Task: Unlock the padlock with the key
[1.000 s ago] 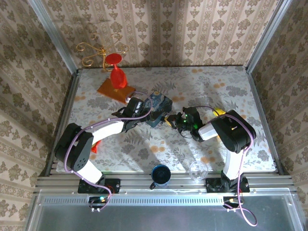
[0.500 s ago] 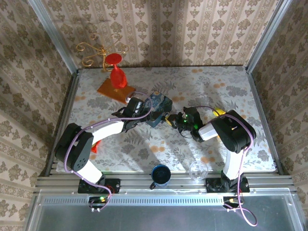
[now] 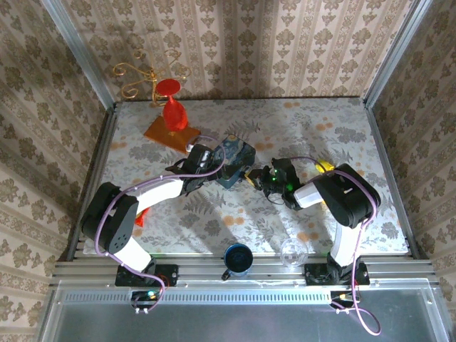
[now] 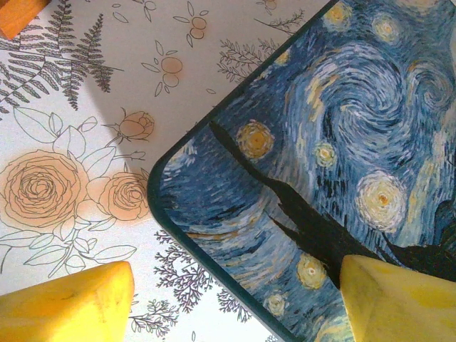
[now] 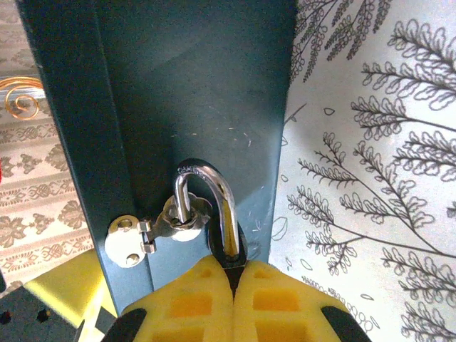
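Two tools are seen at the blue swirl-painted tin (image 3: 237, 153). The left tool (image 4: 235, 303) is held wide open at one corner of the tin, with one yellow finger (image 4: 71, 306) over the flowered surface (image 4: 71, 107) beside the tin and the other over its lid. The right tool (image 5: 231, 296) is closed fully at the tin's dark side wall. The padlock (image 5: 214, 206) is hung from the hasp (image 5: 135, 241) on that wall, its shackle running into the seam between the pads. Whether anything is pinched there cannot be told.
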Robot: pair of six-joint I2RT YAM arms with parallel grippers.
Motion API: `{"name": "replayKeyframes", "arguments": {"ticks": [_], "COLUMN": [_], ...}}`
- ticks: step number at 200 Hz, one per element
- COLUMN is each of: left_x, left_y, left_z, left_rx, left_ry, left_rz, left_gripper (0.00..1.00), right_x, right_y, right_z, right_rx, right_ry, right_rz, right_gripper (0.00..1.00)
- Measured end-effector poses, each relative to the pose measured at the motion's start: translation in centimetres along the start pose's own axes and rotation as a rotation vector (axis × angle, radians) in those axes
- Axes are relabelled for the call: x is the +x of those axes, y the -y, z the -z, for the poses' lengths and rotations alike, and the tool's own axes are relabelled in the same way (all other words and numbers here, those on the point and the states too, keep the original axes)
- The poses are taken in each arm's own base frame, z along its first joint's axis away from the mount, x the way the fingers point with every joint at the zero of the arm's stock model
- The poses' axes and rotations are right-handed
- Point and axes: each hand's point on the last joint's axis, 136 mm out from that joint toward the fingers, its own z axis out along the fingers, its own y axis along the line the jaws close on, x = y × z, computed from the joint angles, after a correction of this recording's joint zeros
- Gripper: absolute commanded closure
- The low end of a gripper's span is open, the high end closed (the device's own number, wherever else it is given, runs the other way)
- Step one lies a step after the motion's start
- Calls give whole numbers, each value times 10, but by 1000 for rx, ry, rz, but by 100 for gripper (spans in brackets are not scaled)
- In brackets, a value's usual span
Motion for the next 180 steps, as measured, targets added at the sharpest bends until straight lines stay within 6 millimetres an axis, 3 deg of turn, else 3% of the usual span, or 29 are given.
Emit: {"name": "replayKeyframes", "arguments": {"ticks": [41,180], "left_x": [-1,-1], "left_y": [-1,-2], "left_z": [0,0], "left_rx": [-4,-2], "left_ry": [2,3], "left_rz": [1,4], "left_gripper": [24,24], "right_x": [1,-8], "right_y": [-11,-7], "right_z": [-9,-4], "right_rx": [7,25], "right_ry": [17,90], "right_rz": [20,17], "right_gripper": [100,100]}}
